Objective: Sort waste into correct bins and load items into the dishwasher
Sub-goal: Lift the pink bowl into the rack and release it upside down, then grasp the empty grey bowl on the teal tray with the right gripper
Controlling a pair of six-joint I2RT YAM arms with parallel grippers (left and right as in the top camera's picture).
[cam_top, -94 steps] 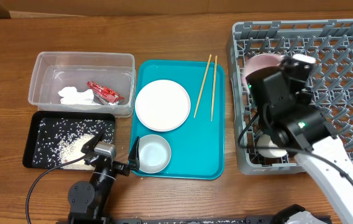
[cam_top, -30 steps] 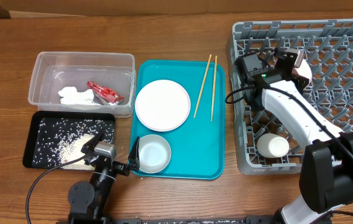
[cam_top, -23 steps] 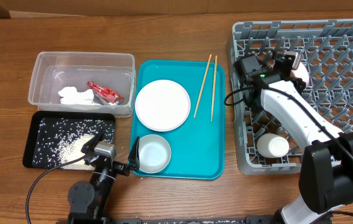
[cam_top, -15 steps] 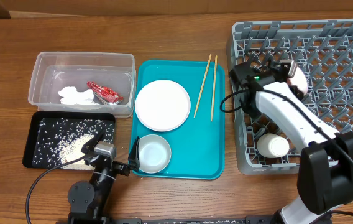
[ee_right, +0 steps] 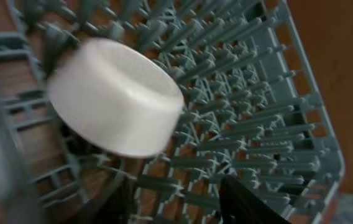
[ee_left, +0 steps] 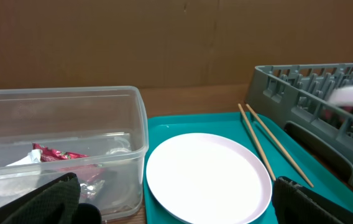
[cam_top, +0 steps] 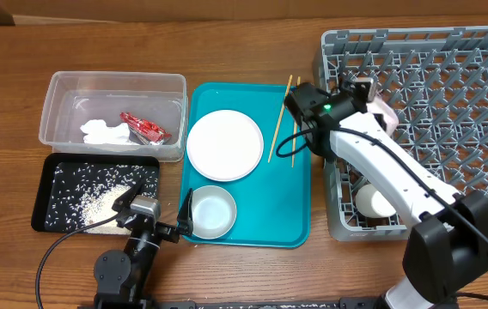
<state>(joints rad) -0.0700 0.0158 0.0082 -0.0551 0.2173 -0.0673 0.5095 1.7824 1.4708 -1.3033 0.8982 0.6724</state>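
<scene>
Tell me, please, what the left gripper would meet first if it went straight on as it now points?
Straight ahead of the left gripper is the white plate on the teal tray; the gripper points nearly level, but its height is unclear, so it might pass above and meet the brown wall at the back instead.

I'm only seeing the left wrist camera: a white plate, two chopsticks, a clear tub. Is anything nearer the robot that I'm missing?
Observer: Yes. Overhead, a white bowl sits on the teal tray right by the left gripper, nearer than the plate.
Operator: And beside the clear tub?
Observer: A black tray scattered with rice grains lies on its robot-facing side.
Operator: What's inside the grey rack?
Observer: The right wrist camera shows a round white dish resting on its pegs.
</scene>
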